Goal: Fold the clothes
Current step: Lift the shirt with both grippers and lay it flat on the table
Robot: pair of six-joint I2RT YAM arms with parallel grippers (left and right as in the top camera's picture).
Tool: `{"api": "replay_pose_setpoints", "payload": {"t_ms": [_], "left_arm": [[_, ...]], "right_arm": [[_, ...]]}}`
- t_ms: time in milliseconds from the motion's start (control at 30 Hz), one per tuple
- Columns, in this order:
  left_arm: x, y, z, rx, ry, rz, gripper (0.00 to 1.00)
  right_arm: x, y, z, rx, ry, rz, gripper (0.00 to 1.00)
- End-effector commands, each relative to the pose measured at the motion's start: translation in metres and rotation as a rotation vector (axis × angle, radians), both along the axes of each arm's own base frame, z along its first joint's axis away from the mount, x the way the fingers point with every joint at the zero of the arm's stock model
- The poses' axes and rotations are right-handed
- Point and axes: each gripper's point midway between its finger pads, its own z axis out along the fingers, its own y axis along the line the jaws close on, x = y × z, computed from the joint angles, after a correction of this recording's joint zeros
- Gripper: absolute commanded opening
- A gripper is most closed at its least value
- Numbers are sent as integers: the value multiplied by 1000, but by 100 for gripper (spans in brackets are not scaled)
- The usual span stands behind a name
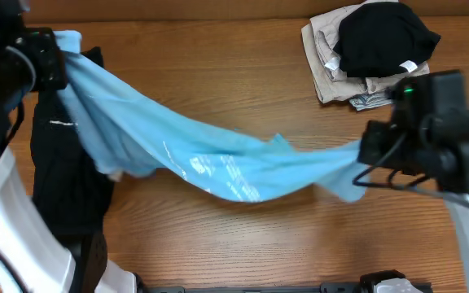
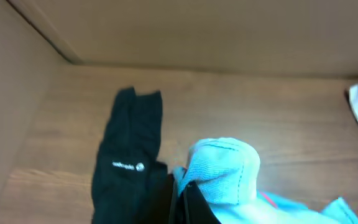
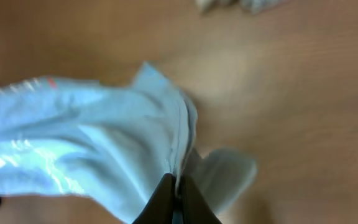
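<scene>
A light blue T-shirt (image 1: 210, 159) with white lettering hangs stretched between my two grippers above the wooden table. My left gripper (image 1: 55, 61) is shut on its left end at the far left; the wrist view shows a bunched blue hem (image 2: 222, 168) above the jaws (image 2: 185, 186). My right gripper (image 1: 365, 155) is shut on its right end; the fabric (image 3: 104, 149) fans out from the jaws (image 3: 178, 186). A long black garment (image 1: 67, 171) with a small white logo lies flat on the table under the left end, and it also shows in the left wrist view (image 2: 129, 149).
A pile of beige and black clothes (image 1: 373, 49) sits at the back right of the table (image 1: 243, 73). A wall runs along the table's far edge (image 2: 229, 31). White arm bases stand at the front left and front right.
</scene>
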Motion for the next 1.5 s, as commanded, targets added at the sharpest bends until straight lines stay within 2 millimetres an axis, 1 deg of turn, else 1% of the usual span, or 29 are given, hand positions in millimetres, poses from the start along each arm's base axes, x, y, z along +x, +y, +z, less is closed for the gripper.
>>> {"api": "replay_pose_setpoints", "payload": {"t_ms": [0, 67, 133, 167, 200, 233, 300, 333, 400, 433, 567, 633, 700, 800, 900, 1033, 1100, 1233, 1467], "left_arm": [[27, -5, -32, -23, 100, -46, 4], [33, -4, -38, -25, 117, -46, 4], [36, -4, -42, -27, 129, -46, 4], [38, -4, -45, -29, 135, -48, 4], [40, -4, -46, -30, 138, -49, 4], [41, -4, -48, -31, 143, -49, 4], [43, -4, -50, -32, 148, -50, 4], [43, -5, -51, -34, 151, -51, 4], [44, -7, -52, -44, 153, -62, 4], [44, -8, -52, -49, 153, -67, 4], [45, -8, -52, -50, 155, -68, 4], [45, -8, -52, -50, 155, -68, 4], [45, -8, -52, -50, 155, -68, 4], [45, -8, -53, -50, 157, -68, 4], [46, -8, -54, -51, 160, -67, 4], [49, -8, -59, -52, 172, -67, 4], [52, -8, -62, -53, 181, -68, 4], [60, -7, -73, -58, 211, -68, 4], [71, -6, -88, -62, 249, -67, 4]], "right_arm": [[-21, 31, -49, 121, 176, 78, 4], [-38, 47, -77, 143, 267, 132, 4], [-58, 61, -100, 152, 349, 192, 4], [-68, 67, -110, 153, 384, 221, 9], [-74, 70, -115, 151, 405, 242, 20], [-81, 73, -121, 140, 425, 268, 39], [-86, 78, -124, 129, 423, 318, 54], [-82, 80, -123, 128, 405, 325, 56], [-65, 83, -119, 129, 330, 327, 57], [-52, 86, -115, 131, 271, 325, 58], [13, 97, -98, 134, -2, 308, 58], [44, 98, -96, 98, -102, 285, 58], [71, 98, -105, 41, -159, 278, 58], [100, 104, -133, -27, -179, 344, 59], [116, 109, -170, -73, -144, 404, 59], [123, 108, -214, -120, -76, 431, 59], [125, 107, -228, -137, -54, 436, 59], [129, 106, -246, -157, -38, 439, 58], [136, 109, -260, -158, -44, 443, 51]]}}
